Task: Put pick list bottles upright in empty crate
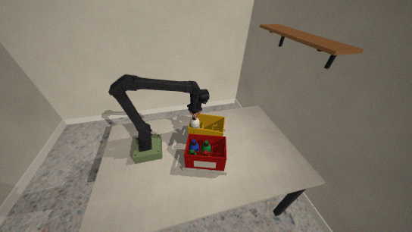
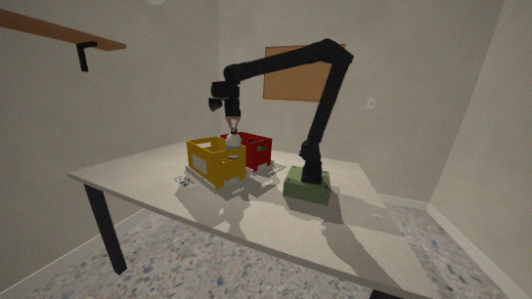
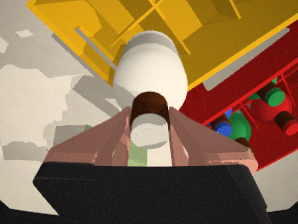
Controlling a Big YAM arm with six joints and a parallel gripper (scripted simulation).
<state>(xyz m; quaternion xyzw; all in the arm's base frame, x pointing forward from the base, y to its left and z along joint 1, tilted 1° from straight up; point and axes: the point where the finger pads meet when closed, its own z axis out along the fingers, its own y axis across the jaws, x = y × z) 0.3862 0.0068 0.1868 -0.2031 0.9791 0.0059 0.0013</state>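
My gripper [image 1: 195, 117] [image 2: 234, 131] [image 3: 149, 113] is shut on the neck of a white-shouldered bottle [image 1: 195, 123] [image 2: 233, 141] [image 3: 150, 75], just below its pale cap. The bottle is upright at one end of the yellow crate [image 1: 206, 132] [image 2: 209, 167]; its lower part is inside the walls, and whether its base touches the floor is hidden. I see no other bottle in the yellow crate. The red crate [image 1: 188, 163] [image 2: 251, 159] holds a blue bottle [image 1: 194, 147], green bottles [image 1: 206, 147] [image 3: 241, 124] and a red bottle [image 3: 270, 111]. The pick list [image 2: 185, 181] lies beside the yellow crate, unreadable here.
The two crates stand close together, the red one [image 3: 235, 95] beside the yellow one. The arm's green base [image 1: 148, 155] [image 2: 307, 188] stands on the table to one side. A wooden shelf [image 1: 310, 38] [image 2: 59, 33] is on the wall, high above the table.
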